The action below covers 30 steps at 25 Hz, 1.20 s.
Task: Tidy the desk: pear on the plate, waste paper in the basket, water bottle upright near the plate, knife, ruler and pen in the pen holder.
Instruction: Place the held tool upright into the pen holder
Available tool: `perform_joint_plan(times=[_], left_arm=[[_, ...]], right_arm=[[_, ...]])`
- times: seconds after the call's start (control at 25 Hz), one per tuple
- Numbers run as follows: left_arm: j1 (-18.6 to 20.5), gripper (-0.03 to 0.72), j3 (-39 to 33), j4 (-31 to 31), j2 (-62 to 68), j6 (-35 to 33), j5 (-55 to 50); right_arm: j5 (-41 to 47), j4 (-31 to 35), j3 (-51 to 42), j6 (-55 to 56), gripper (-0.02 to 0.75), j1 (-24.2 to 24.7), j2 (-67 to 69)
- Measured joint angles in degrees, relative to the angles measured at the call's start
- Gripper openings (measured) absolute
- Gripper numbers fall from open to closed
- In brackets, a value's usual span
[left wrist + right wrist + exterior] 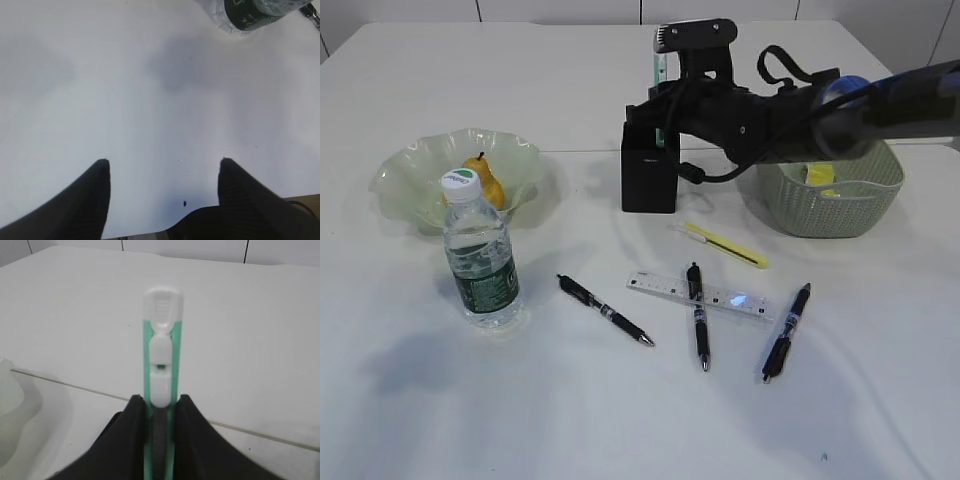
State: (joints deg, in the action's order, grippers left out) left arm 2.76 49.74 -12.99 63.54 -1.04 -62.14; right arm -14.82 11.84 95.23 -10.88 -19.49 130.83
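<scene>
My right gripper point(667, 112) point(161, 402) is shut on a green and white utility knife point(659, 70) point(161, 360), held upright right over the black pen holder point(648, 182); the knife's lower end is hidden. The pear point(485, 182) lies on the pale-green plate point(410, 178). The water bottle point(480, 265) point(250, 11) stands upright in front of the plate. The yellow waste paper point(818, 176) lies in the green basket point(820, 208). The clear ruler point(745, 301) lies flat with a pen point(698, 315) across it. My left gripper point(162, 162) is open and empty over bare table.
A yellow utility knife point(725, 244) lies between the pen holder and the ruler. Two more pens lie on the table, one left of the ruler point(605, 310) and one right of it point(786, 332). The right arm stretches over the basket.
</scene>
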Motion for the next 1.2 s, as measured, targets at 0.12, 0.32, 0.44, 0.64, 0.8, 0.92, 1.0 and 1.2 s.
perform_joint_plan(times=[0.12, 0.32, 0.44, 0.64, 0.8, 0.92, 1.0, 1.2], left_arm=[[0.0, 0.477, 0.0, 0.0, 0.0, 0.0, 0.0], [0.0, 0.477, 0.0, 0.0, 0.0, 0.0, 0.0], [0.0, 0.475, 0.0, 0.0, 0.0, 0.0, 0.0], [0.0, 0.473, 0.0, 0.0, 0.0, 0.0, 0.0], [0.0, 0.472, 0.0, 0.0, 0.0, 0.0, 0.0], [0.0, 0.47, 0.0, 0.0, 0.0, 0.0, 0.0], [0.0, 0.47, 0.0, 0.0, 0.0, 0.0, 0.0], [0.0, 0.47, 0.0, 0.0, 0.0, 0.0, 0.0]], right_arm=[[0.0, -0.1, 0.0, 0.1, 0.146, 0.0, 0.58], [-0.27, -0.1, 0.0, 0.43, 0.269, 0.0, 0.58], [-0.39, -0.22, 0.0, 0.82, 0.323, 0.0, 0.62], [1.4, -0.22, 0.0, 0.92, 0.338, 0.0, 0.04], [7.75, -0.71, 0.0, 1.05, 0.338, 0.0, -3.13], [14.34, -2.13, 0.0, 1.05, 0.338, 0.0, -6.25], [19.56, -2.73, 0.0, 1.05, 0.338, 0.0, -8.21], [35.35, -4.36, 0.0, 1.05, 0.338, 0.0, -14.21]])
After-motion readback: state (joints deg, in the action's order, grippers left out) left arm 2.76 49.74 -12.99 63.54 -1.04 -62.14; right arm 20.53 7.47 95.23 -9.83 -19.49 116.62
